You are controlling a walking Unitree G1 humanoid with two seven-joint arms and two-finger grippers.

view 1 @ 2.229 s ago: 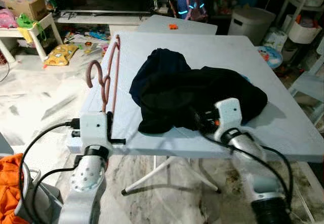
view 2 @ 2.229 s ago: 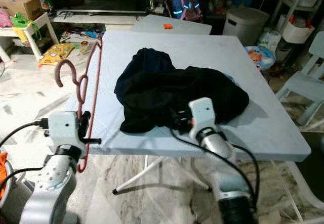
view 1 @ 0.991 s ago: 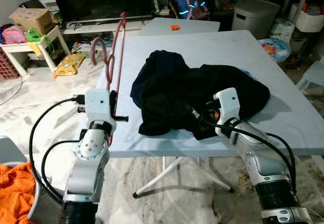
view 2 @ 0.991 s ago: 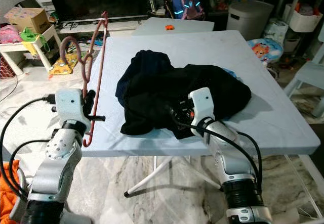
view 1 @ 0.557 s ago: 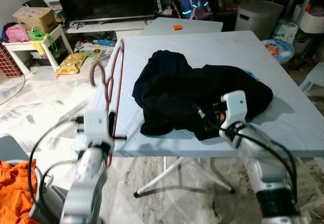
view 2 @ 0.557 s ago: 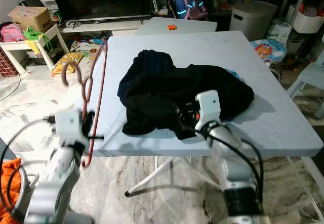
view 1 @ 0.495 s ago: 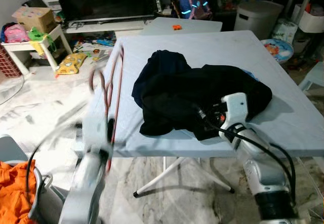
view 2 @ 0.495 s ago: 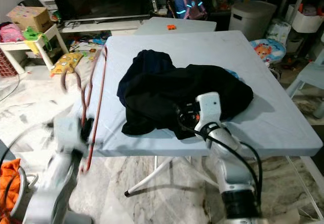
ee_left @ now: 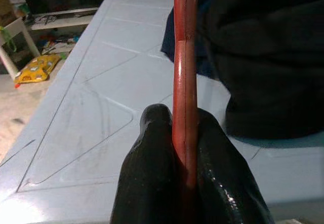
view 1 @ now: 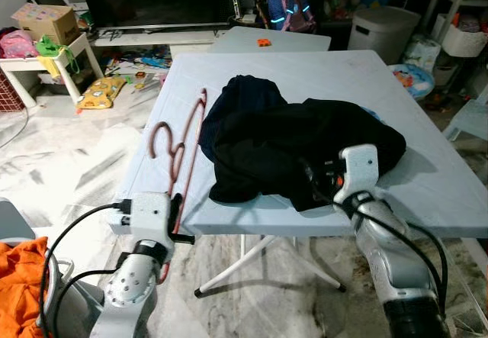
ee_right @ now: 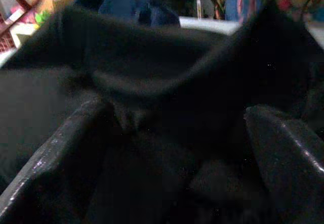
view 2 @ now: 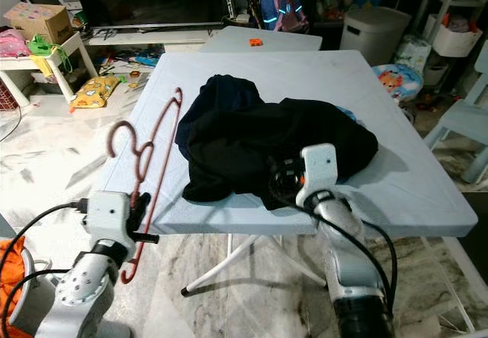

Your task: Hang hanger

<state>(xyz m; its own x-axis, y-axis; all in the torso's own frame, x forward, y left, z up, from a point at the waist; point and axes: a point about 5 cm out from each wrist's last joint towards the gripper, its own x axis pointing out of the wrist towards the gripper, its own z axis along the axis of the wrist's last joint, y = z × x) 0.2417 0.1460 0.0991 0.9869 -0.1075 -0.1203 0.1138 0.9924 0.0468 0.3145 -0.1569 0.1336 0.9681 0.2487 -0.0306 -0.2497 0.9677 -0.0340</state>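
Start on your left: the left gripper has its two black fingers pinched tight on the lower bar of the red hanger, at the near-left edge of the table. From those fingers the hanger's long axis runs straight ahead and up, away from you over the tabletop, with its hook curling off on the outer side, clear of the cloth. Just inboard of the fingers lies the black garment, heaped mid-table. Further right, your right gripper sits at the garment's near edge with fingers spread wide and dark cloth lying between them, not clamped. The left arm alone carries the hanger.
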